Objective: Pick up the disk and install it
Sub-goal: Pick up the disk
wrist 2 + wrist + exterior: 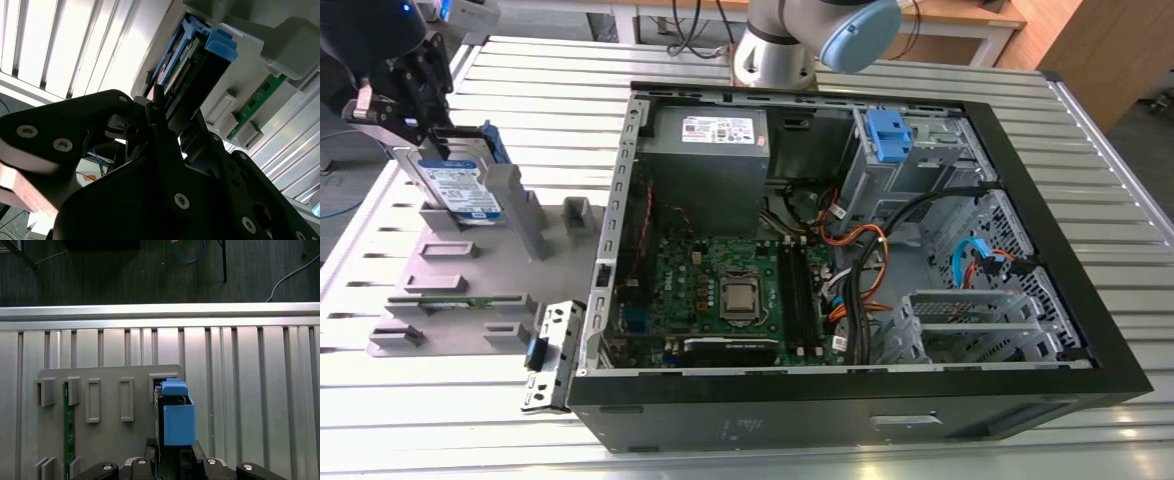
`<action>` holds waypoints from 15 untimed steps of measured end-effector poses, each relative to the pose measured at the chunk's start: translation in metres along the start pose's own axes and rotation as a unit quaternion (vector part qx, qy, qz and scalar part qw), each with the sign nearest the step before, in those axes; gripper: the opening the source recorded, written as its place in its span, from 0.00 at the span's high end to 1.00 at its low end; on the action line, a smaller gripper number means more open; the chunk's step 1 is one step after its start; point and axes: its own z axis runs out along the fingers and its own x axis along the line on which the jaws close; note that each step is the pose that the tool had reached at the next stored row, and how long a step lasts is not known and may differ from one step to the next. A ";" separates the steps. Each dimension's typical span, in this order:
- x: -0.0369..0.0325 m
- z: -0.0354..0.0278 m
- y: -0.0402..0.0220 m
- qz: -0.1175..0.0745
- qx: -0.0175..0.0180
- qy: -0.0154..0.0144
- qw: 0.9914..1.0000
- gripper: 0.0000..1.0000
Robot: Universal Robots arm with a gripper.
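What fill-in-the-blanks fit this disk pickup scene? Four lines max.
1. The gripper is nearest to the ___.
2. The disk stands ___, not lying flat, outside the computer case.
3. Its plastic side rails are ___.
4. The grey fixture sits to the exterior view's ___ of the computer case.

Missing words: disk; upright; blue; left.
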 end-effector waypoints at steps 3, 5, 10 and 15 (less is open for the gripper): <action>0.0000 -0.0001 0.0000 0.000 0.000 0.000 1.000 0.63; 0.0000 -0.0006 0.0000 0.000 0.000 0.000 1.000 0.65; 0.0000 -0.0011 0.0001 0.000 0.000 0.000 1.000 0.65; 0.0000 -0.0025 0.0001 0.000 0.000 0.000 1.000 0.65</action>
